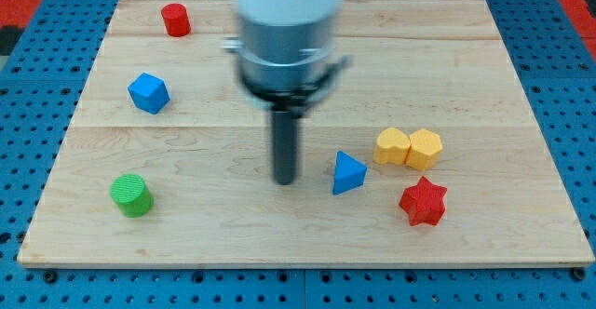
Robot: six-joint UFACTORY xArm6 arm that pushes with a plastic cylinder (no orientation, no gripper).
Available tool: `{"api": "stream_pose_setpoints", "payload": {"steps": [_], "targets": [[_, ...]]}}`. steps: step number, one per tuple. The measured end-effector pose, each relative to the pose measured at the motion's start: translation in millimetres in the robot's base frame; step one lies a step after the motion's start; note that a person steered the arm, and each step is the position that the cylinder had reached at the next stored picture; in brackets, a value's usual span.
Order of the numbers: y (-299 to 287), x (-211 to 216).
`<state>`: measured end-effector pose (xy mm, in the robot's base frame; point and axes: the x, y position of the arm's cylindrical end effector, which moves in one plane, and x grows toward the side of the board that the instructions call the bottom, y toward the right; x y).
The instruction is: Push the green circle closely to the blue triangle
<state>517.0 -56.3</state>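
**Tip beside the blue triangle, green circle well apart**

Nearest the view's bottom, the front edge of the wooden desk (pixel 307 253) is seen, laid over a blue pegboard (pixel 28 141). Just above that edge, at the view's lower left, the green circle (pixel 131 194) is found standing upright, with bare wood all round it. At the lower right, the red star (pixel 424 202) is seen, near the desk's front edge.

A little farther up, the blue triangle (pixel 348 172) is placed right of centre, to the upper left of the red star and apart from it. My tip (pixel 284 181) is set on the desk just left of the blue triangle, with a narrow strip of wood showing between them. The green circle is well apart from both, far to the view's left of my tip.

Two yellow blocks (pixel 408 147), the left one a heart and the right one a hexagon, are seen touching side by side, up and right of the blue triangle.

Farther still, a blue cube (pixel 148 93) is seen at the left, tilted on the wood. At the far left corner a red cylinder (pixel 175 19) stands.

No gripper is carried: the rod (pixel 284 146) hangs straight from a blurred grey and white housing (pixel 287 30) at the view's top centre.
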Motion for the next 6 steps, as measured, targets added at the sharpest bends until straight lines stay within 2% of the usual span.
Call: {"api": "stream_pose_setpoints", "payload": {"steps": [1, 2, 3, 5, 6], "targets": [[-106.7, -19.2], [-192.1, 4.1], [-177.1, 39.1], [-4.8, -12.0], [24.2, -22.2]]}}
